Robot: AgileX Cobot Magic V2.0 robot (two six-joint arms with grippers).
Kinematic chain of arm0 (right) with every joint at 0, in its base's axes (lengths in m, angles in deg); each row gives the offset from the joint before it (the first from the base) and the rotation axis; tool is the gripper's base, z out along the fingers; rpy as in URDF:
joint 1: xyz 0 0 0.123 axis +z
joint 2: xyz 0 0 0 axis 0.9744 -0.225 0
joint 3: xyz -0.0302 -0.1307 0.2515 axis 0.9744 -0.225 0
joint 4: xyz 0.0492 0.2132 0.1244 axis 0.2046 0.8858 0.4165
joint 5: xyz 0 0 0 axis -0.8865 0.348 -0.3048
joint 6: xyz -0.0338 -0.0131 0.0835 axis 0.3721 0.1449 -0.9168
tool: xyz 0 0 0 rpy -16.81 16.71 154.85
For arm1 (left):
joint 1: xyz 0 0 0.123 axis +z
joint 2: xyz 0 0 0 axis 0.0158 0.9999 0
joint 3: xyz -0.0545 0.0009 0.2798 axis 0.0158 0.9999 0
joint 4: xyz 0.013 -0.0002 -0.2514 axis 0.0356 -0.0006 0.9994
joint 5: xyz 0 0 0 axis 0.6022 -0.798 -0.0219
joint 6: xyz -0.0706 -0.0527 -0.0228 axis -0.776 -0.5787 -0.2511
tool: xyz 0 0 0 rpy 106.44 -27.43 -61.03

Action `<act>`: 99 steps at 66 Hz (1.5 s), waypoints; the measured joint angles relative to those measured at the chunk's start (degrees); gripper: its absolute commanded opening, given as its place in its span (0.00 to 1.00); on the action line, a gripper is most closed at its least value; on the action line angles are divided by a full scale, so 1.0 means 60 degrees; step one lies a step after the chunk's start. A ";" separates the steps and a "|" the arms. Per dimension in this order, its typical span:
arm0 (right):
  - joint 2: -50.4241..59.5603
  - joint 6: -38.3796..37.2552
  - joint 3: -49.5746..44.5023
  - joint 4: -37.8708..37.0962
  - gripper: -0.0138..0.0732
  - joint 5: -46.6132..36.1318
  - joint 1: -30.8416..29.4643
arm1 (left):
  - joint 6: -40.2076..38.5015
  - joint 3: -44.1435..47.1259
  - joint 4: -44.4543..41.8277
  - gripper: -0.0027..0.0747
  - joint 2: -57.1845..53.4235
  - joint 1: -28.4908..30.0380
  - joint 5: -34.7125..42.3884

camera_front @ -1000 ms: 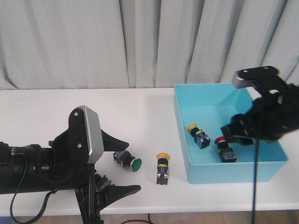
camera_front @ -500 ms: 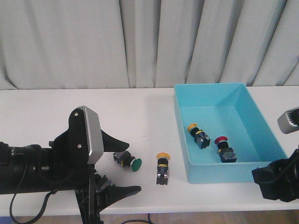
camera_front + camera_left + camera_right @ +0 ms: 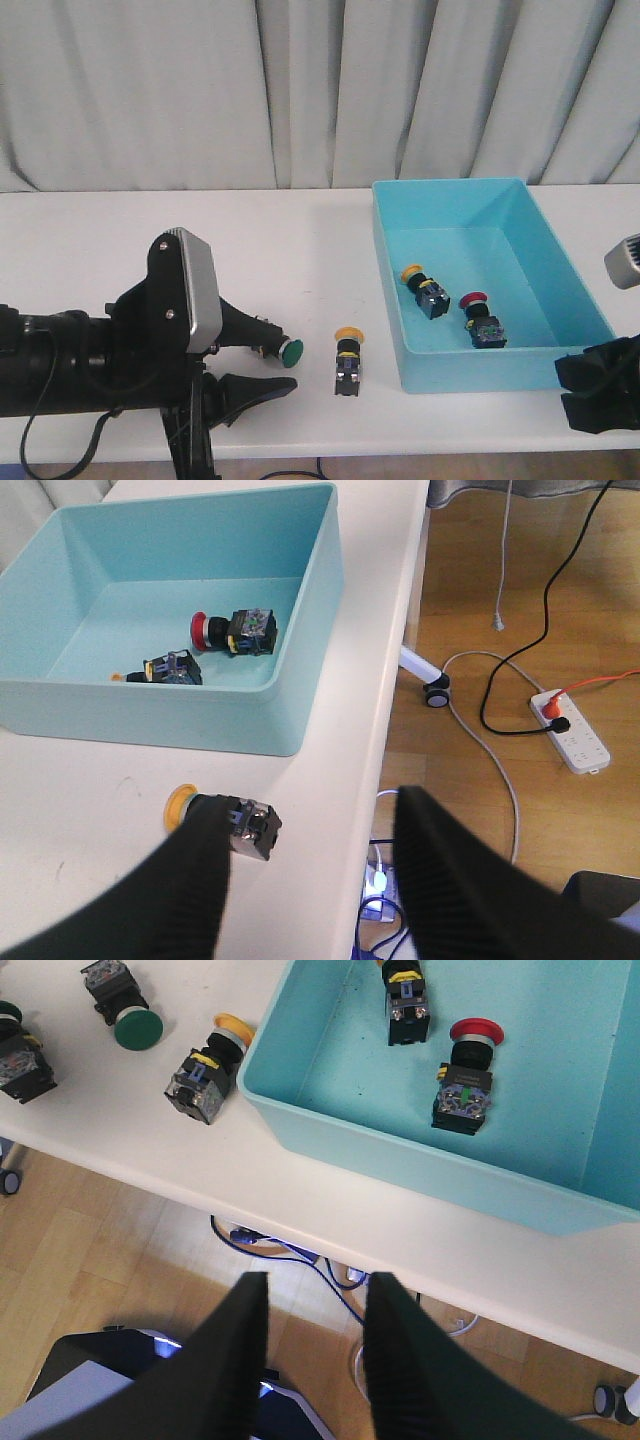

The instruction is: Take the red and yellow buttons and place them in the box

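Note:
A yellow button [image 3: 347, 361] lies on the white table just left of the turquoise box [image 3: 487, 201]; it also shows as the yellow button [image 3: 222, 822] and the yellow button [image 3: 209, 1072]. Inside the box lie another yellow button [image 3: 420, 285] and a red button [image 3: 479, 321], the same red button [image 3: 467, 1074]. My left gripper [image 3: 284, 367] is open and empty, well above the table left of the loose yellow button, one finger [image 3: 190, 880] overlapping it in the wrist view. My right gripper [image 3: 318, 1285] is open and empty, out past the table's front edge, over the floor.
A green-capped button [image 3: 290, 351] lies well below my left fingers' tips, and a second one [image 3: 20, 1060] sits further left. The table's front edge [image 3: 330, 1215] runs close to both arms. Cables and a power strip [image 3: 575, 742] lie on the floor. A curtain hangs behind.
My right arm has pulled back from over the box to the front right, past the table edge. My left gripper has partly closed above the green button.

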 measured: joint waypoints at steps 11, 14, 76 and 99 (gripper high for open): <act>0.0000 0.0000 0.0000 0.0000 0.18 0.0000 0.0000 | 0.0000 0.0000 0.0000 0.16 0.0000 0.0000 -0.0011; 0.0000 0.0000 0.0000 0.0000 0.15 0.0000 0.0000 | 0.0000 0.0000 0.0000 0.12 0.0000 0.0000 -0.0011; 0.0000 0.0000 0.0000 0.0000 0.15 0.0142 0.0000 | 0.0000 0.0000 0.0000 0.03 0.0000 0.0000 -0.0065; 0.0000 0.0000 0.0000 0.0000 0.15 0.0144 0.0000 | 0.0000 0.0000 0.0000 0.03 0.0000 0.0000 -0.0065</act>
